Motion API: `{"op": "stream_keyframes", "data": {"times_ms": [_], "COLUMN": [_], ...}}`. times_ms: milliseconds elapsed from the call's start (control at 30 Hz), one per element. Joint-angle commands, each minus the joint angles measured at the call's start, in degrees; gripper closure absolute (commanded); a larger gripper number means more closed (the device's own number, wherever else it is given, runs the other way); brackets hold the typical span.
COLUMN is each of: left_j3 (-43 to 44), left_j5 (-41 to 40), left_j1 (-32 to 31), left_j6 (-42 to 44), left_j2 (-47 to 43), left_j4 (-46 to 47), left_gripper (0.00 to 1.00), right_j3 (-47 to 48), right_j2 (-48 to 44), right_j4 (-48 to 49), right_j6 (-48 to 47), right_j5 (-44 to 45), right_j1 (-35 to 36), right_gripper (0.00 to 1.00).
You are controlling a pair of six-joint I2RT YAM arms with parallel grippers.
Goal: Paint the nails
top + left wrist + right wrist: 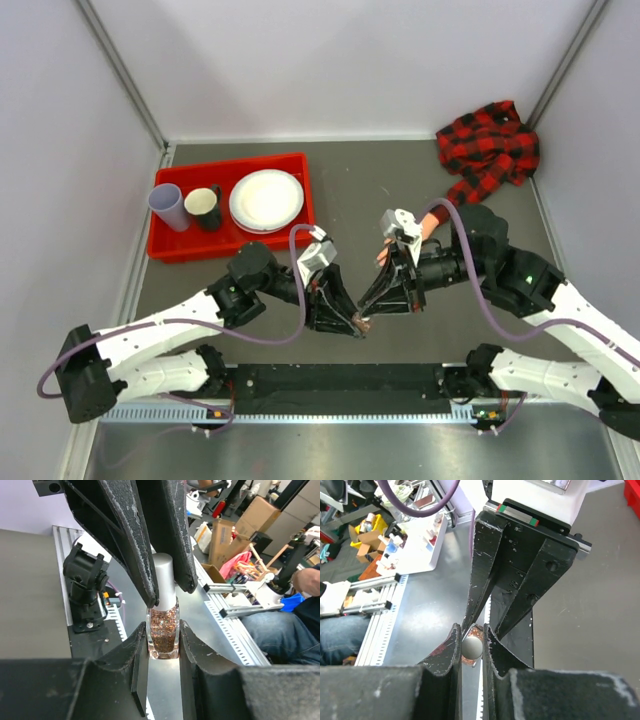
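Note:
A small clear polish bottle (163, 632) full of copper glitter, with a silver cap (165, 580), hangs over the front middle of the table. My left gripper (162, 626) is shut on the glass body. My right gripper (471, 627) is shut on the cap (472, 647) from the right. In the top view the two grippers, left (352, 325) and right (370, 316), meet tip to tip at the bottle (364, 324). The peach mannequin hand (384, 256) lies behind the right wrist, mostly hidden by it. Its plaid sleeve (490, 148) trails to the back right. The nails are too small to make out.
A red tray (235, 166) at the back left holds a lavender cup (168, 206), a black cup (203, 209) and a white plate (266, 200). A metal rail (350, 410) runs along the near edge between the arm bases. Walls close in the left, back and right.

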Motion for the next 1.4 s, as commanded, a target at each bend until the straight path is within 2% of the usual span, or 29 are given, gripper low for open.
{"op": "stream_keyframes", "data": {"times_ms": [0,100,133,167,233,267,333,367,500,600,733,867,1033,1100,1233,1367], "left_j3": [5.42,7.62,8.06,8.50,9.39,9.39,9.30,9.21,8.77,8.34,7.02,5.70,5.43,5.35,5.08,4.91], "left_j5": [-2.76,-14.00,-17.60,-24.94,-32.36,-40.84,-47.40,-49.17,-50.24,-50.68,-51.03,-50.68,-50.51,-50.42,-49.19,-45.42], "left_j1": [-0.75,-0.66,-0.66,-0.66,-0.75,-0.75,-0.74,-0.75,-0.75,-0.75,-0.75,-0.75,-0.75,-0.75,-0.75,-0.75], "left_j6": [8.94,19.40,23.26,25.12,30.12,31.11,33.13,33.83,35.77,36.04,35.69,34.90,34.98,34.90,33.33,32.61], "left_j2": [-2.27,-3.32,-3.41,-3.67,-3.68,-3.33,-2.97,-2.45,-1.22,-0.95,-2.18,-2.71,-2.71,-2.80,-3.23,-4.20], "left_j4": [-0.56,-13.51,-16.69,-18.81,-23.75,-24.80,-27.00,-27.44,-27.63,-27.71,-26.48,-24.64,-24.72,-24.72,-24.64,-24.37], "left_gripper": [1.00,1.00,1.00,1.00,1.00,1.00,1.00,1.00,1.00,1.00,1.00,1.00,1.00,1.00,1.00,1.00], "right_j3": [-0.83,1.19,2.41,2.95,5.14,6.02,8.66,9.45,13.93,16.39,19.74,21.76,22.11,22.11,21.59,20.18], "right_j2": [1.14,1.15,1.15,1.23,2.63,3.16,5.70,6.67,9.93,11.42,14.59,18.36,19.86,19.95,20.57,20.22], "right_j4": [-3.38,-7.96,-9.19,-11.03,-13.32,-15.42,-17.19,-18.15,-20.53,-20.80,-23.52,-24.05,-23.35,-23.26,-23.17,-22.82], "right_j6": [-4.39,-4.40,-3.87,-2.74,-1.24,0.77,2.89,5.51,11.24,15.11,18.63,20.65,20.92,20.57,19.51,16.71], "right_j5": [7.18,14.03,16.68,19.58,28.28,31.35,36.46,37.96,44.11,45.97,46.50,45.80,46.50,47.80,47.21,43.78], "right_j1": [0.37,0.37,0.37,0.37,0.37,0.37,0.37,0.37,0.37,0.37,0.37,0.37,0.37,0.37,0.37,0.37], "right_gripper": [1.00,1.00,0.93,0.77,0.63,0.50,0.43,0.36,0.30,0.28,0.34,0.53,0.59,0.65,0.67,1.00]}}
